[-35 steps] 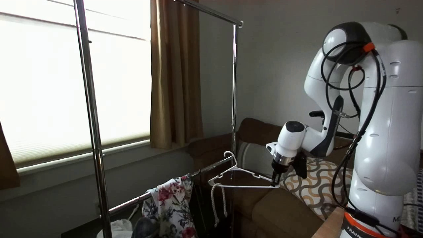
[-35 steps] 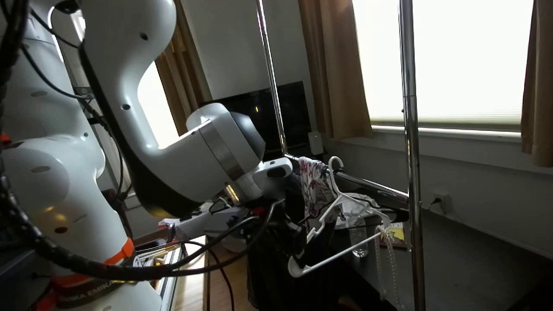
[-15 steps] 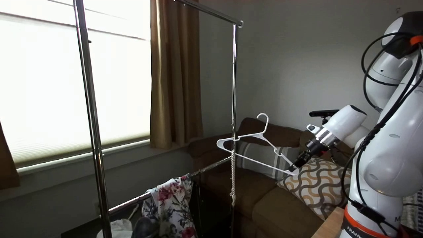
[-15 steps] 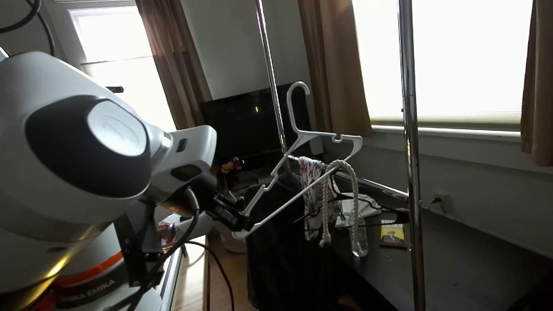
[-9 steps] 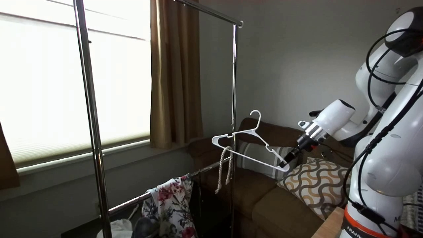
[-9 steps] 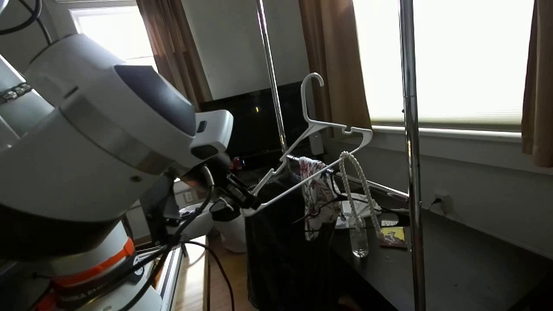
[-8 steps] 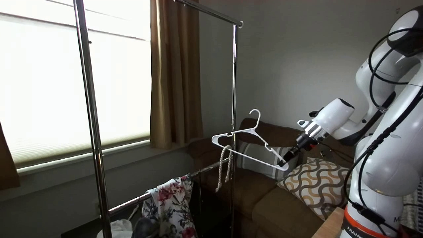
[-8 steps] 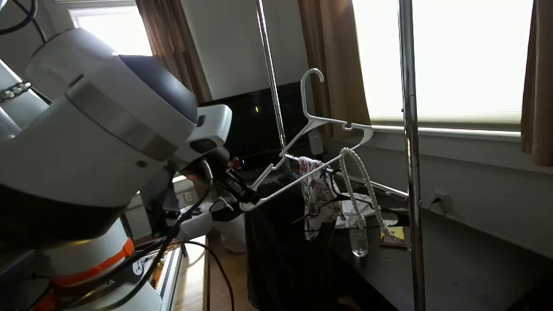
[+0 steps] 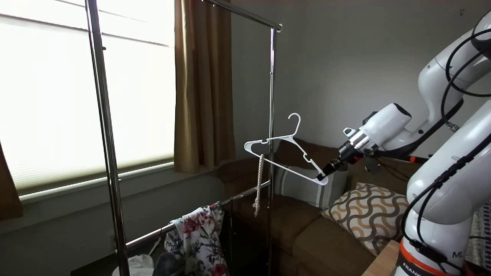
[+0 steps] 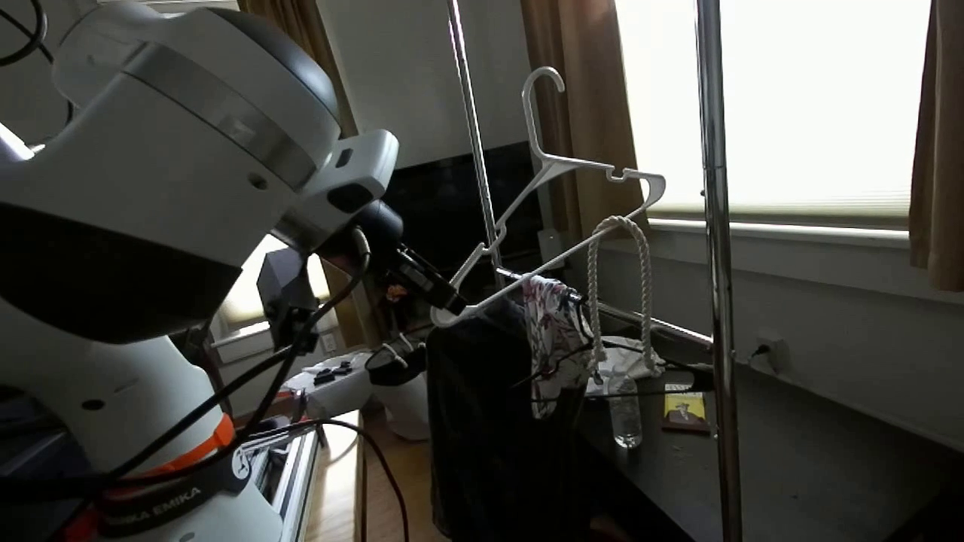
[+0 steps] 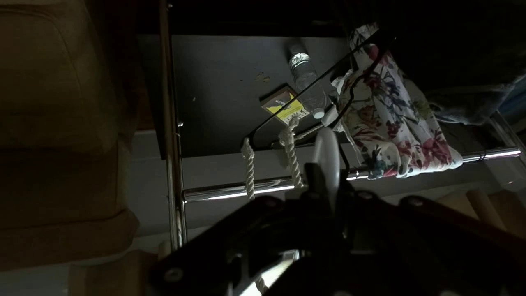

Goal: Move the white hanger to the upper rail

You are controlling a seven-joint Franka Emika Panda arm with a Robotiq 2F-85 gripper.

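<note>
White hanger (image 10: 553, 162) | gripper (image 9: 321, 176) clenched on lower corner, hiding part | upper rail (image 9: 245, 13) cropped at top

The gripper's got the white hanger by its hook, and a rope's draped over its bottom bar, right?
Not the hook: in an exterior view, the gripper has the white hanger by a lower corner. The rope is draped over the bottom bar.

Open gap between upper rail (image 9: 245, 14) and lower bar (image 9: 147, 236), flanked by upright poles (image 9: 272, 103). Floral garment (image 9: 199, 230) blocks part of lower bar. Free air above white hanger (image 9: 290, 137); rope (image 9: 259, 180) draped over it hangs in way underneath.
</note>
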